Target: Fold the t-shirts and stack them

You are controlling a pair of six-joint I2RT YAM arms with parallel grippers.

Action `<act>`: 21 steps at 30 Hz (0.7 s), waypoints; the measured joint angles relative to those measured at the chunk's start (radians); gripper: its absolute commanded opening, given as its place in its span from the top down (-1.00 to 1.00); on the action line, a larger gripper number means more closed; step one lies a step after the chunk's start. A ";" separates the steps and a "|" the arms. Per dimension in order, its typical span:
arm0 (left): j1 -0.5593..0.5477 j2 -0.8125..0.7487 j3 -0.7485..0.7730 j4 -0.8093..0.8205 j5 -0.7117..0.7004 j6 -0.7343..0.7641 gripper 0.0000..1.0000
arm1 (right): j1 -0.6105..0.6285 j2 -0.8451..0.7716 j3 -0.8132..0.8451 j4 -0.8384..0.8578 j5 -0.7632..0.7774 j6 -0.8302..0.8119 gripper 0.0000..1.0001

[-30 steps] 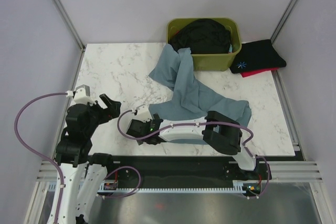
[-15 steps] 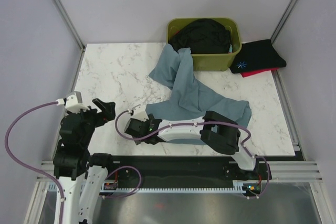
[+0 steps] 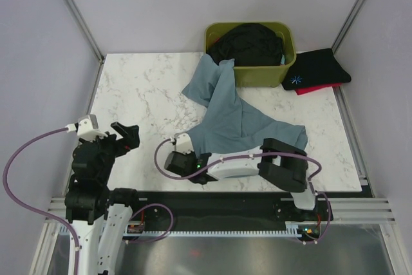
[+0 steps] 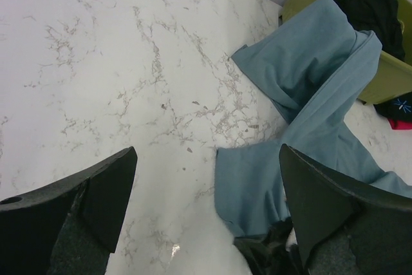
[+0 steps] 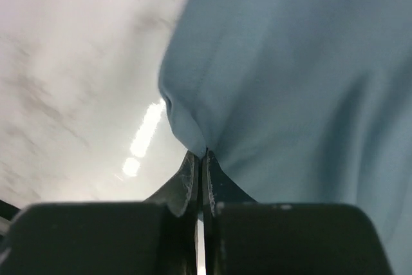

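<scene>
Teal t-shirt sprawled mid-bench, far end up against olive bin. Right tool pinching its near-left corner. Left tool spread, above bare marble, clear of cloth. Black tee in bin.

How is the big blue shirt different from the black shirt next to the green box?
The teal-blue shirt sprawls crumpled across the table; the black shirt lies folded on a red one. The right gripper pinches the teal-blue shirt; no gripper holds the black shirt. Both are cloth shirts.
</scene>
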 measured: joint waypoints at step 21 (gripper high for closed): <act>-0.304 0.752 0.015 0.348 0.100 -0.159 -0.89 | 0.346 -1.016 -0.661 -0.862 0.261 0.867 1.00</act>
